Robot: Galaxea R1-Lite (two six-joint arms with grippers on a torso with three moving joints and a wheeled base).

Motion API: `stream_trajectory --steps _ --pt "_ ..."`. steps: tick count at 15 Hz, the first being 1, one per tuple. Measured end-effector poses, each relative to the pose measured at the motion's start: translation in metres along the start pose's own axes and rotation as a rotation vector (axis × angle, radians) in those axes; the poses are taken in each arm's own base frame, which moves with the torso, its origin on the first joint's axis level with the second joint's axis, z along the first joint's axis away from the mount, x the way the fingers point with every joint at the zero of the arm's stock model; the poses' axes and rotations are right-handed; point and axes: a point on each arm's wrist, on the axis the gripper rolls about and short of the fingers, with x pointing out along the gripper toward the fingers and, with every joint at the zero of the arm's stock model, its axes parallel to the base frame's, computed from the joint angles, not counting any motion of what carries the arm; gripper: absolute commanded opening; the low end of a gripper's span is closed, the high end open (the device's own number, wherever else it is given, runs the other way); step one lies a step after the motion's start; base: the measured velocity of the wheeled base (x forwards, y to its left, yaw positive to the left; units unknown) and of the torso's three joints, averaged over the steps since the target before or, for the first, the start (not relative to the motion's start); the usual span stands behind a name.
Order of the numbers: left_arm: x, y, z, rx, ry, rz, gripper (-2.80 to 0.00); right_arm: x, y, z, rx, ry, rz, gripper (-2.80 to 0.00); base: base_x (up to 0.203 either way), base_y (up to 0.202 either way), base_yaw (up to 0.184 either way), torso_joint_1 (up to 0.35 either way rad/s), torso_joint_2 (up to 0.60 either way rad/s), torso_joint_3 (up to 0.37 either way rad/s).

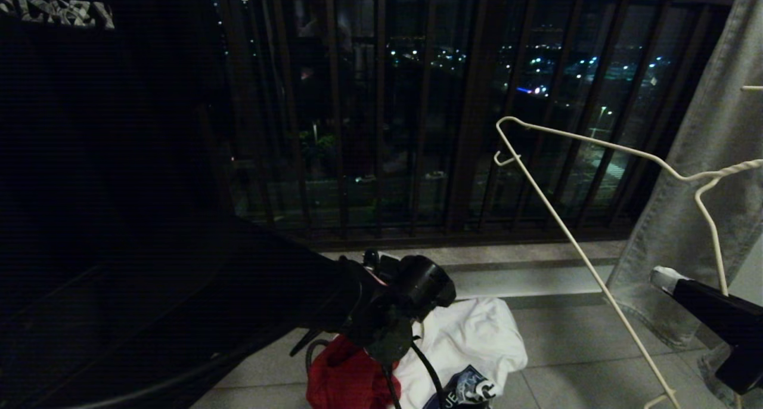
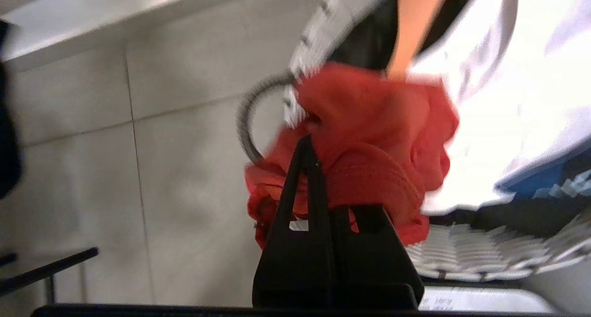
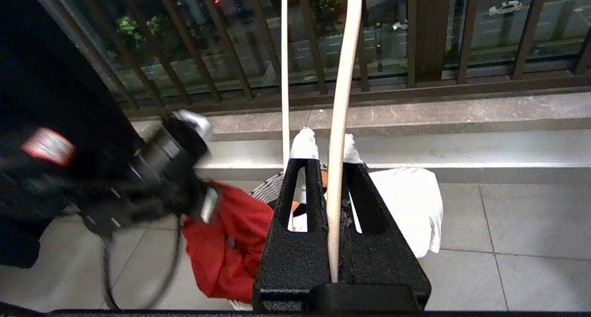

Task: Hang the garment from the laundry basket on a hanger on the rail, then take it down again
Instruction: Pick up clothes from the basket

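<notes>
The red garment (image 2: 369,137) hangs bunched over the laundry basket's white woven rim (image 2: 461,257), partly lifted out. My left gripper (image 2: 307,146) is shut on a fold of it near the collar seam. In the head view the left wrist (image 1: 405,301) hides the fingers, and the garment (image 1: 343,379) shows below it. My right gripper (image 3: 327,146) is shut on the thin white wire hanger (image 3: 340,100). It holds the hanger (image 1: 572,236) up at the right, neck towards the right edge. The rail is out of view.
A white T-shirt (image 1: 471,337) drapes over the basket's right side. Jeans (image 1: 709,158) hang at the far right and a black garment (image 1: 89,158) at the left. Dark window railing bars (image 1: 381,117) stand behind a stone ledge (image 1: 524,260). The floor is tiled.
</notes>
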Motion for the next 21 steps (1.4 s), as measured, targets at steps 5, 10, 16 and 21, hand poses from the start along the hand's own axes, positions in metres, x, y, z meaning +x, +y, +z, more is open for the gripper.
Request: stream_trajectory --steps 5,10,16,21 --pt "0.018 -0.020 -0.029 0.094 0.066 0.023 -2.80 0.000 0.000 -0.001 0.000 0.002 -0.004 -2.80 0.000 0.000 0.000 0.000 0.00 0.000" --pt "0.032 -0.029 -0.041 0.145 0.121 0.049 -2.80 0.005 0.000 -0.006 -0.009 0.029 -0.012 -2.80 0.000 0.000 0.000 0.000 0.00 0.000" --pt "0.009 -0.011 -0.029 0.110 0.118 0.067 -2.80 0.006 0.000 -0.007 -0.020 0.039 -0.015 -2.80 0.000 0.000 0.000 0.000 0.00 0.000" --pt "-0.043 0.023 -0.005 0.039 0.078 0.069 -2.80 0.006 0.000 -0.010 -0.023 0.049 -0.014 -2.80 0.000 0.000 0.000 0.000 0.00 0.000"
